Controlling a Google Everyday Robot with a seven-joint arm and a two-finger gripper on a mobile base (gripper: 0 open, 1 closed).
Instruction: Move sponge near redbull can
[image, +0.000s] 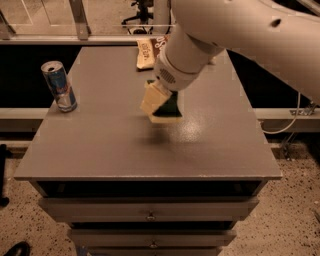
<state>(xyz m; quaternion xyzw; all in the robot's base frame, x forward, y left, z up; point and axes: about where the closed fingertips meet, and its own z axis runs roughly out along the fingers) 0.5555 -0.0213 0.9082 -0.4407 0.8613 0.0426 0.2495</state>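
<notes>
One pinch is what we see: our gripper (159, 106) is clamped on the sponge (172, 107), with one pale finger flat against its left side. The dark green face shows to the right of that finger and the pale foam runs along the bottom. We judge the sponge to be clear of the table (125, 155), since a soft shadow (155, 137) lies below it and apart from it. Held up like that, it can travel without dragging on the surface. It hangs over the middle of the table, a little toward the back. The can (59, 86) stands upright near the left edge, well apart from the sponge, with bare tabletop between the two. The bag (146, 54) lies at the back edge, partly hidden by our arm (225, 35), and is off the line to the can. We take the carry to be the step in hand: the grasp is made, the placing not yet done. Next we would need to go left and come down just beside the can, stopping short so the slim, tall can is not knocked over
</notes>
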